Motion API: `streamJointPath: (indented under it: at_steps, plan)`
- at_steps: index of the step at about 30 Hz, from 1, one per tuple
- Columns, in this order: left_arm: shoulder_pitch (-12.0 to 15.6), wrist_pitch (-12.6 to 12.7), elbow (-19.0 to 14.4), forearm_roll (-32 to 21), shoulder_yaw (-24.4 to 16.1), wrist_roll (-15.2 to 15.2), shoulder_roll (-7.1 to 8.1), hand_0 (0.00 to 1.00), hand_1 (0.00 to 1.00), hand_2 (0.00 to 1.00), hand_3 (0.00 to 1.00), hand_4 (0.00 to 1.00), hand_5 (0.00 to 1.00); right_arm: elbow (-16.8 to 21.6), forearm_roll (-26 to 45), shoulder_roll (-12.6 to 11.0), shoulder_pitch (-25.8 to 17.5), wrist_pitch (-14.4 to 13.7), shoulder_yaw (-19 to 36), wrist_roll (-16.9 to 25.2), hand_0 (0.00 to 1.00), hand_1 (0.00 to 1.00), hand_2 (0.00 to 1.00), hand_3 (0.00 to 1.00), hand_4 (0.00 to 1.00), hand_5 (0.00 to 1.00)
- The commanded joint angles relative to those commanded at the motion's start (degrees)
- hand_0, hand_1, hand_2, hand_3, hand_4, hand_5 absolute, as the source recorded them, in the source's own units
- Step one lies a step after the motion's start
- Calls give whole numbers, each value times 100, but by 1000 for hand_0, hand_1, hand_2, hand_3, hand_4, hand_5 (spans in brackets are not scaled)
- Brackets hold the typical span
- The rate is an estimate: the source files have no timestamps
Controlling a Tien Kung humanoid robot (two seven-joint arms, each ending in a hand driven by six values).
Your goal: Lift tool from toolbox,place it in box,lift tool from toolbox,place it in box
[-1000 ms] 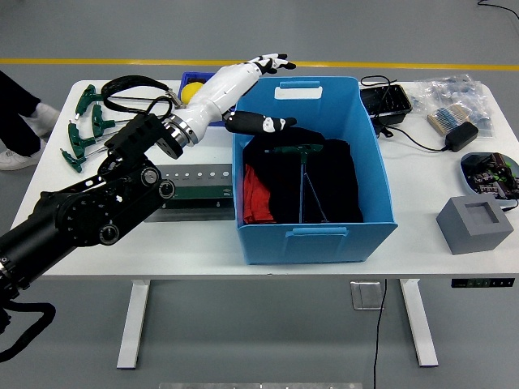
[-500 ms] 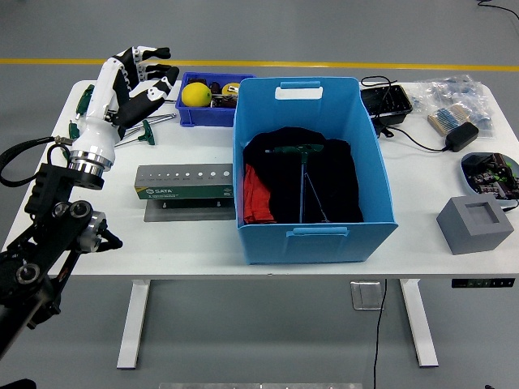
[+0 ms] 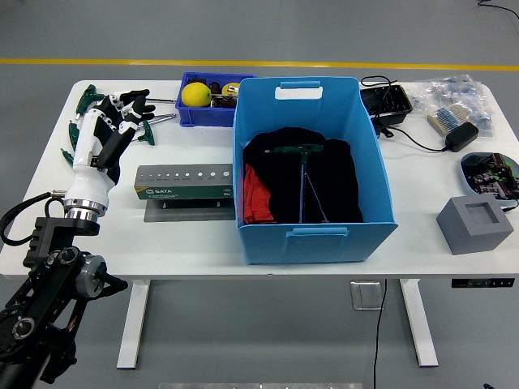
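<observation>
At the near left, the black left arm rises from below the edge of the white table (image 3: 203,243) and ends in the left hand (image 3: 101,138), white with black fingers, which hangs over the table's left end with fingers spread and nothing held. In the middle stands the blue box (image 3: 312,235), open at the top, with dark and red cloth inside; on the cloth lies a green T-handle tool (image 3: 304,174), its long shaft running near to far, crossbar at the far end and tip toward the near wall. Left of the box sits a grey tool holder (image 3: 182,182) with a row of holes and a green label reading SATA. Right of the box a grey foam block (image 3: 474,220) sits near the table's edge. Further back on the left, more green T-handle tools (image 3: 85,101) lie partly under the hand, beside a small blue bin (image 3: 195,113) holding a yellow ball (image 3: 195,94). Beyond the table, the floor is grey with a yellow line (image 3: 324,63).
</observation>
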Motion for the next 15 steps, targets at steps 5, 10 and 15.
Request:
streamJointPath:
  at_steps: [5, 10, 15]
  plan:
    - [68, 21, -1, -597, -36, -45, 69, 648, 686, 759, 651, 780, 605, 3, 41, -9, 12, -3, -30, 23, 702, 688, 752, 593, 801, 726]
    - [238, -140, 30, -900, -99, 119, 41, 648, 686, 759, 651, 780, 605, 4, -17, -4, 1, -4, 11, 7, 702, 688, 752, 593, 801, 726]
    - [333, -391, 21, -696, -218, 513, 37, 748, 781, 828, 716, 813, 660, 3, -151, 15, -37, -11, 100, -42, 701, 686, 751, 591, 798, 722]
